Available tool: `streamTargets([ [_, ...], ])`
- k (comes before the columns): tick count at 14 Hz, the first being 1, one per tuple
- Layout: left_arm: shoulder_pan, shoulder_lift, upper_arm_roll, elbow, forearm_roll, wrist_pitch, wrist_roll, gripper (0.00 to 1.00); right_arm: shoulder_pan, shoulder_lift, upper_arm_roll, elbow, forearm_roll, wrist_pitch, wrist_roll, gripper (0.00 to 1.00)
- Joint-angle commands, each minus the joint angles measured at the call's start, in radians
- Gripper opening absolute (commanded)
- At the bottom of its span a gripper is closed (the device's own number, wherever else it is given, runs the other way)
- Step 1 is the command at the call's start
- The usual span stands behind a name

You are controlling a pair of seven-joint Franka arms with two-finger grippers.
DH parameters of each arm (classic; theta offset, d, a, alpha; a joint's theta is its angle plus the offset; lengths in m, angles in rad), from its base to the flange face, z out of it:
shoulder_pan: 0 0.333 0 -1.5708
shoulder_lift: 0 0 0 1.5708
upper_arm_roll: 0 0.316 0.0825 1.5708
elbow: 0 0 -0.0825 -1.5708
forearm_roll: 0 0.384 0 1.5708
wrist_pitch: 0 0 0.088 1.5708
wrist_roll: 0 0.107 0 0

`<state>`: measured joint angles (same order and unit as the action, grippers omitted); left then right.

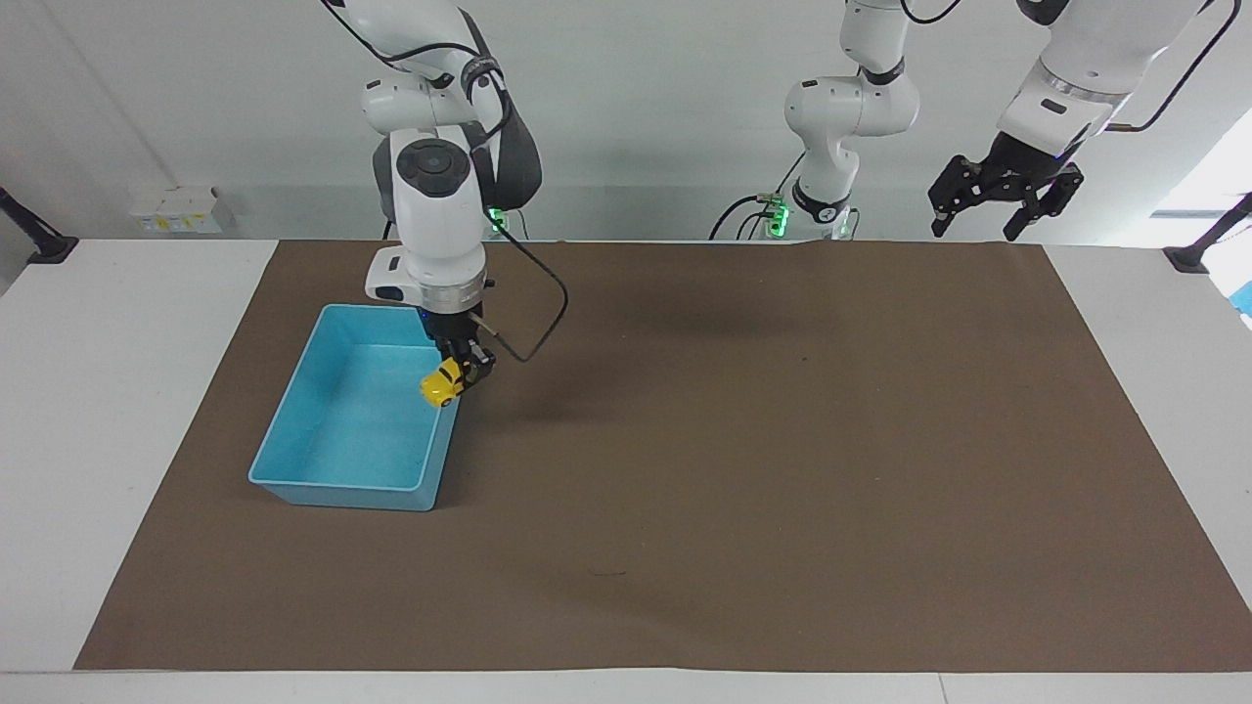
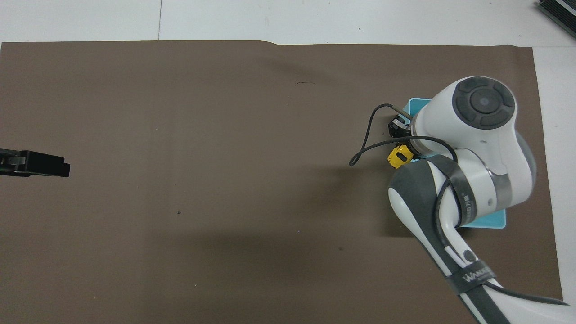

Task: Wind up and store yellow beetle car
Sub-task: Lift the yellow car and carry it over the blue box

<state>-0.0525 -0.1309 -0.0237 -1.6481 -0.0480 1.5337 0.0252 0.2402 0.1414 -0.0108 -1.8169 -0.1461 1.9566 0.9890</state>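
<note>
Over the inner edge of the blue bin (image 1: 293, 445), the right gripper (image 1: 458, 372) is clamping the yellow beetle car (image 1: 441, 384) between its fingertips, carrying it in the air just above the wall that faces the middle of the table. Its arm is coming down from the right arm's end, its cable (image 1: 540, 323) looping beside the wrist.

Judging from this, a release now is risky: the car is hanging over the rim rather than the floor of the bin, so it could strike the wall and bounce onto the brown mat (image 1: 782, 469). A wound spring could also send it rolling.

One car, one bin, one mat, two arms; the left gripper (image 1: 1005, 200) is waiting with fingers spread, raised over the left arm's end of the table.
</note>
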Motion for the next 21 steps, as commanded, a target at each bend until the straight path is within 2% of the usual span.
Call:
streamTargets([
  [1, -0.003, -0.030, -0.001, -0.038, 0.020, 0.026, 0.028, 1.00, -0.059, -0.048, 0.006, -0.032, 0.064, -0.025, -0.233, 0.00],
  [6, 0.008, -0.023, 0.001, -0.024, 0.019, 0.025, 0.022, 1.00, -0.159, -0.072, 0.006, -0.062, 0.074, -0.041, -0.629, 0.00],
  [9, 0.014, -0.024, 0.005, -0.024, 0.019, 0.006, 0.019, 1.00, -0.220, -0.101, 0.006, -0.122, 0.075, 0.013, -0.815, 0.00],
  [13, 0.008, -0.023, 0.005, -0.024, 0.019, 0.006, 0.019, 1.00, -0.251, -0.177, 0.006, -0.304, 0.095, 0.190, -0.908, 0.00],
  [21, 0.011, -0.024, 0.004, -0.024, 0.019, 0.006, 0.019, 1.00, -0.275, -0.154, 0.005, -0.484, 0.095, 0.482, -0.949, 0.00],
])
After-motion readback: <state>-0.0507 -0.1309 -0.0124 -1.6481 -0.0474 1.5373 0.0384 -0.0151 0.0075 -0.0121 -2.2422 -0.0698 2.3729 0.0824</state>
